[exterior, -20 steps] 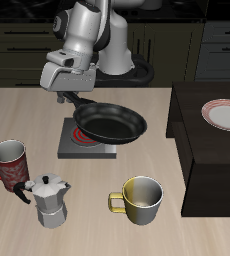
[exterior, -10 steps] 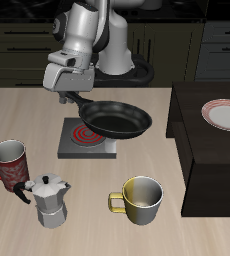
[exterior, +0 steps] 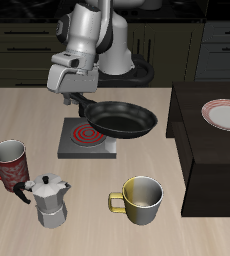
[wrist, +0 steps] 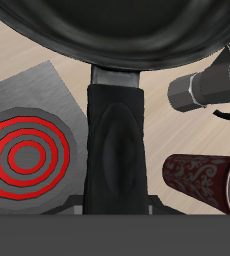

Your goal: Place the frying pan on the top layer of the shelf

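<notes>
Standing on the worktop are a red mug, a moka pot, a yellow mug and a burner plate with red rings. On the dark shelf lies a plate. Between burner and shelf the way looks open. The tool is clamped on the handle of the pan, held in the air over the burner's edge. Its fingertips are visible in the wrist view; the pan's bowl is cut off in the wrist view.

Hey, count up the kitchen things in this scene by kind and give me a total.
Frying pan: 1
Mugs: 2, red patterned and yellow
Moka pot: 1
Plate: 1
Stove burner: 1
Shelf: 1
Total: 7
</notes>
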{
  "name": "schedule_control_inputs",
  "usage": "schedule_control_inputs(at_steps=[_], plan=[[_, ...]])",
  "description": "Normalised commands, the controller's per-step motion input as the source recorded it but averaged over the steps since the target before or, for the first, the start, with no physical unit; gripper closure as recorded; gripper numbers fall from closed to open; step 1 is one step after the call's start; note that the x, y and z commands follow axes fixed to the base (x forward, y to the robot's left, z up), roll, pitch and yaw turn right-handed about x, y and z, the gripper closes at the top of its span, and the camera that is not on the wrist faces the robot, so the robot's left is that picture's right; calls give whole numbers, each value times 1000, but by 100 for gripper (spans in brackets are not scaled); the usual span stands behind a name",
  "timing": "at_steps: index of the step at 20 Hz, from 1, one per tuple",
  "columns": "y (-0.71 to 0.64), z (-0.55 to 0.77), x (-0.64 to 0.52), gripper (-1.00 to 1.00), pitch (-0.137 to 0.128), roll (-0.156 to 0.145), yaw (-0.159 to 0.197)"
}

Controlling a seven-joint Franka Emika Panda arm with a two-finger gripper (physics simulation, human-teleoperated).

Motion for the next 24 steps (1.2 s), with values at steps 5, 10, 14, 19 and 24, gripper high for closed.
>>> schedule_control_inputs(at_steps=[5, 10, 14, 19, 24], plan=[[91, 104, 137, 100, -9, 23, -33], [193, -34, 81, 100, 22, 41, -19], [-47, 95, 155, 100, -29, -20, -18], [103, 1, 31, 100, 16, 22, 16], [-64, -19, 69, 100, -2, -13, -14]])
